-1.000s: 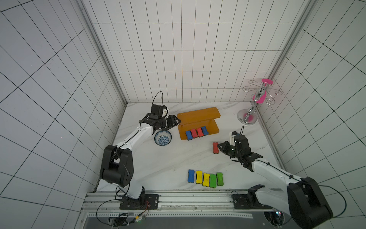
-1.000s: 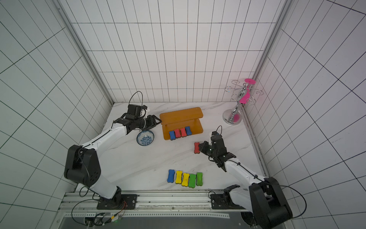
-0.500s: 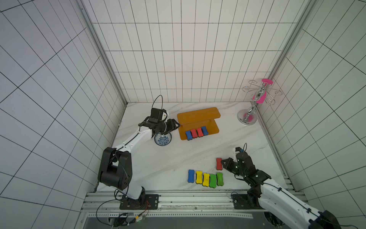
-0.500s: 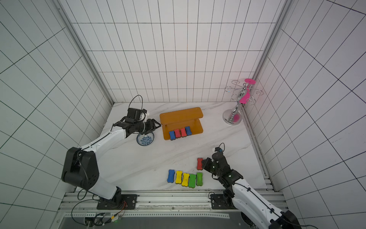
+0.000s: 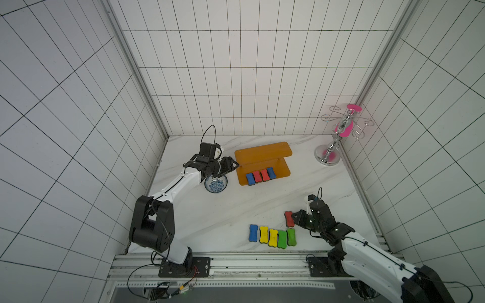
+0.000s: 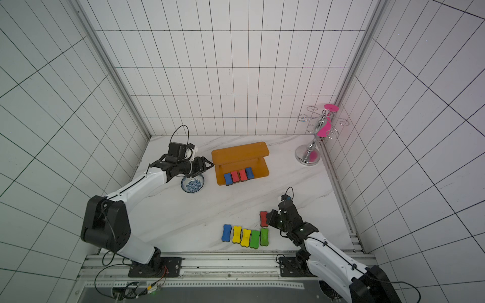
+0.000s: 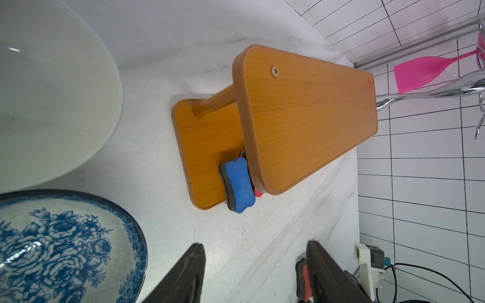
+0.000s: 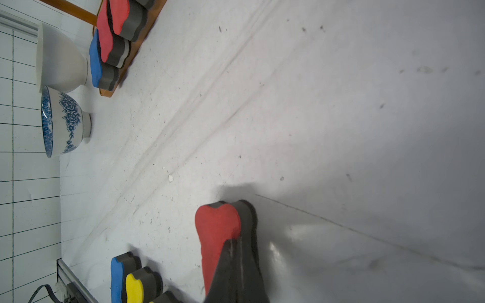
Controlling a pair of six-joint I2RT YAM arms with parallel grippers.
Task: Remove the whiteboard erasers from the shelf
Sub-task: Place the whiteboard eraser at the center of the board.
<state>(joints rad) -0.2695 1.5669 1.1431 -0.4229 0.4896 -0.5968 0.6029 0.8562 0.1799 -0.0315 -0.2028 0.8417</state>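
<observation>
Front edge of the desk: five whiteboard erasers lie side by side in a row, foam up. They are a blue eraser, a yellow eraser, a second yellow eraser, a green eraser and a second green eraser.

Just behind the row's right end: a red eraser, off the shelf, with the right jaws closed on one side. The right arm reaches in from the front right corner. Whether this eraser rests on the desk cannot be told.

Middle left: a blue-patterned bowl, with a plain white bowl just beside it. The left arm passes over them. The left jaws are open and empty, and point at the shelf's left end from near it.

Far centre: the shelf. Four erasers sit in a row along the front of its lower board: outer-left blue eraser, left red eraser, right red eraser, outer-right blue eraser. In the left wrist view the outer-left one overhangs the board's edge.

Far right corner: a chrome cup rack with pink parts.
</observation>
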